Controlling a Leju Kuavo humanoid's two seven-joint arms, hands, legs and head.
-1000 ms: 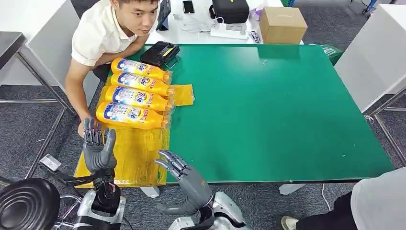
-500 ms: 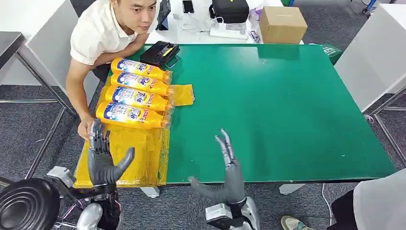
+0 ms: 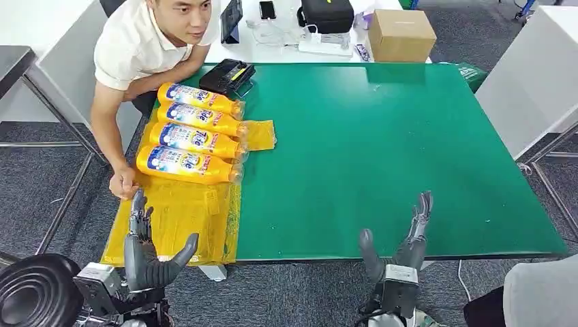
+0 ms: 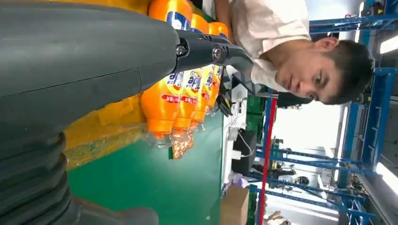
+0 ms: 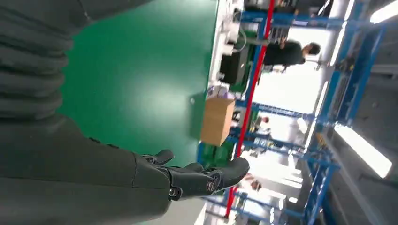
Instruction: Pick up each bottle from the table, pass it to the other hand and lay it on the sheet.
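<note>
While both arms hang back at the near table edge, the left hand (image 3: 146,255) and right hand (image 3: 402,242) are spread wide, holding nothing. All four bottles (image 3: 187,163) lie side by side on the far end of the yellow sheet (image 3: 184,218), caps toward the green table (image 3: 382,150); a person's hand (image 3: 123,185) rests by the nearest one

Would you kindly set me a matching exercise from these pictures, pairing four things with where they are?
Things:
1. bottles
2. cardboard box
3. left hand
4. right hand

Places:
A. open, at the near edge of the bare green table
B. on the white table beyond the green one
C. lying side by side on the yellow sheet
D. open, at the near end of the yellow sheet

Pairs: 1-C, 2-B, 3-D, 4-A
</note>
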